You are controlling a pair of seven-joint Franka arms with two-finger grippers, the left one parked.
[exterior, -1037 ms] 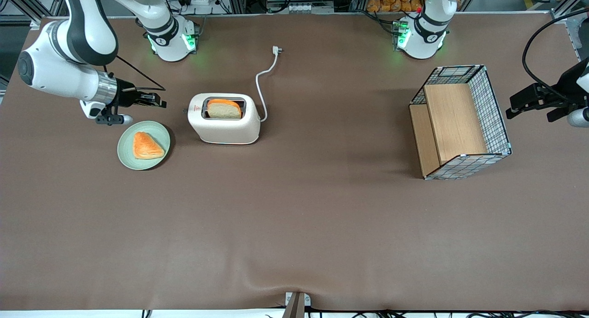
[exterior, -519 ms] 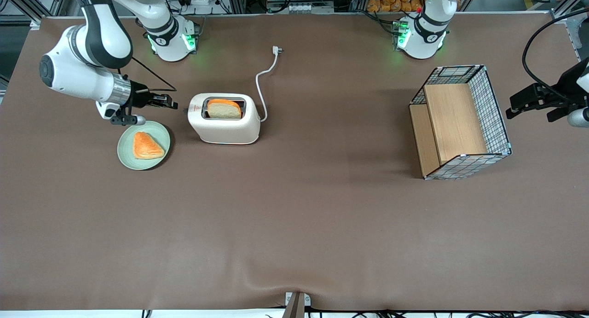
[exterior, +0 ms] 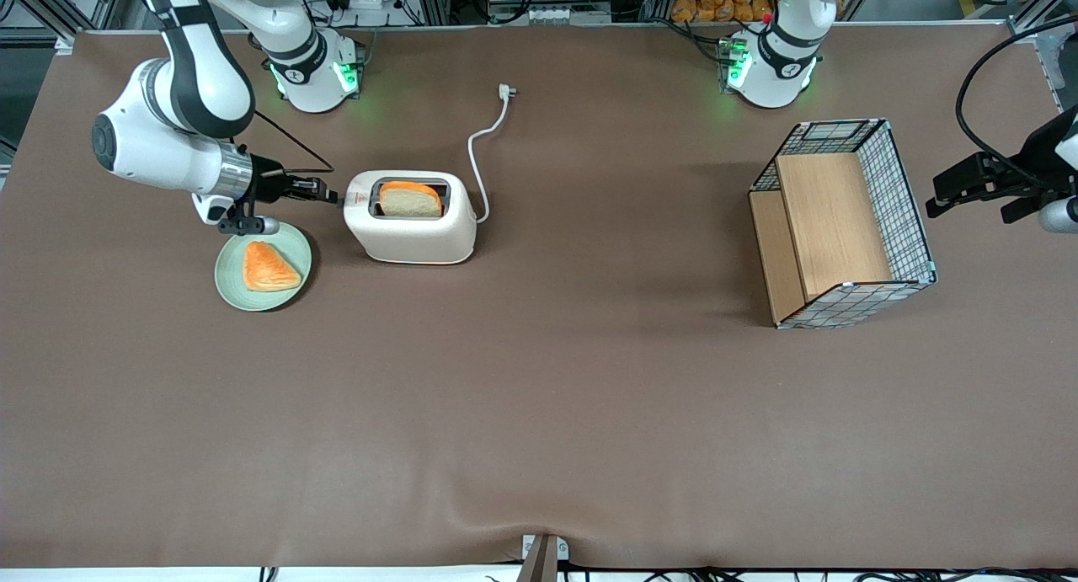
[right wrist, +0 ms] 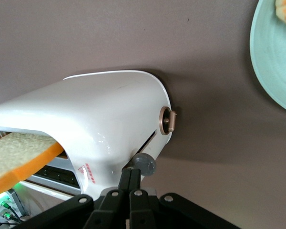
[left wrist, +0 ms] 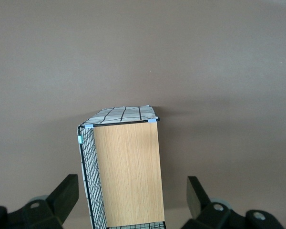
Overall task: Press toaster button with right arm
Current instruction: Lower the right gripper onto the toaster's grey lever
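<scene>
The cream-white toaster (exterior: 410, 228) stands on the table with a slice of bread (exterior: 410, 200) in its top slot. The right arm (exterior: 181, 157) reaches in pointing steeply down from the working arm's end of the table. Its gripper (exterior: 330, 197) is shut with nothing in it, and its tip is at the toaster's narrow end by the red mark. In the right wrist view the pressed-together fingertips (right wrist: 132, 171) lie right beside the toaster button (right wrist: 145, 164), a small grey nub on the toaster (right wrist: 100, 119). Whether they touch it I cannot tell. A round brass-rimmed knob (right wrist: 167, 119) sits farther along that end.
A pale green plate (exterior: 232, 283) with an orange pastry (exterior: 269, 266) lies just under the wrist, nearer the front camera than the gripper. The white cord (exterior: 482, 148) trails away from the toaster. A wire basket with wooden panels (exterior: 842, 220) stands toward the parked arm's end.
The right arm has swung steadily toward the toaster. Its shut gripper has gone from above the plate's edge to the toaster's narrow end. Toaster, bread and plate have not moved.
</scene>
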